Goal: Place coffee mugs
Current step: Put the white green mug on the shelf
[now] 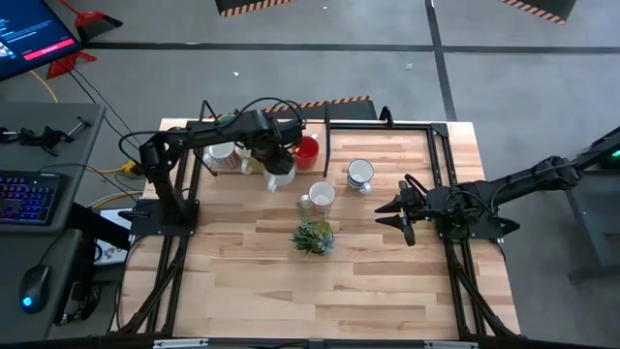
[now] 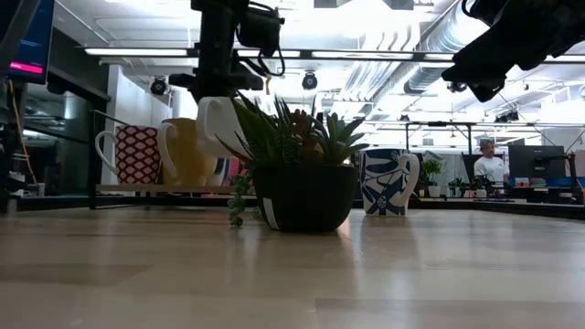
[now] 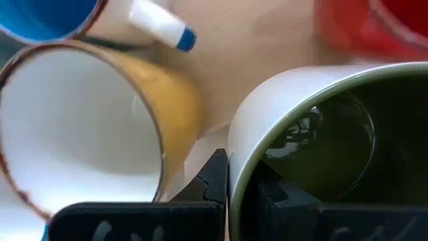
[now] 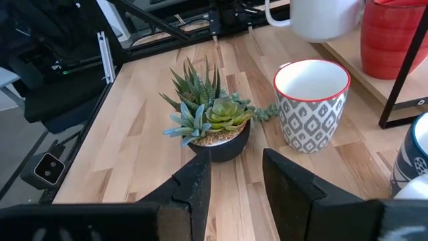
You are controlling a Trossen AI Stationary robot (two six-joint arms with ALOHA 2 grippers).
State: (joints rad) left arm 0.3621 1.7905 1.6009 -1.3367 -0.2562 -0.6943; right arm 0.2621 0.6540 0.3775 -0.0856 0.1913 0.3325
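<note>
Left hand [image 1: 278,167] holding a white mug [image 1: 280,177] near the desk's [image 1: 387,271] far edge.
A red mug [image 1: 307,150] sits just beside it; two more mugs [image 1: 322,195] and a small plant [image 1: 314,237] stand mid-desk; the right hand [image 1: 387,213] hovers toward the right edge.

The table [image 1: 387,281] is pale, striped wood. A red mug [image 4: 394,37] stands beside a white mug [image 4: 321,17]. Another mug [image 4: 311,107] is white with a grey diamond pattern and a red rim. A white mug [image 2: 388,181] carries dark blue leaf shapes. The yellow mug [image 3: 170,107] is white inside. The plant [image 4: 210,114] is green in a black pot.
</note>
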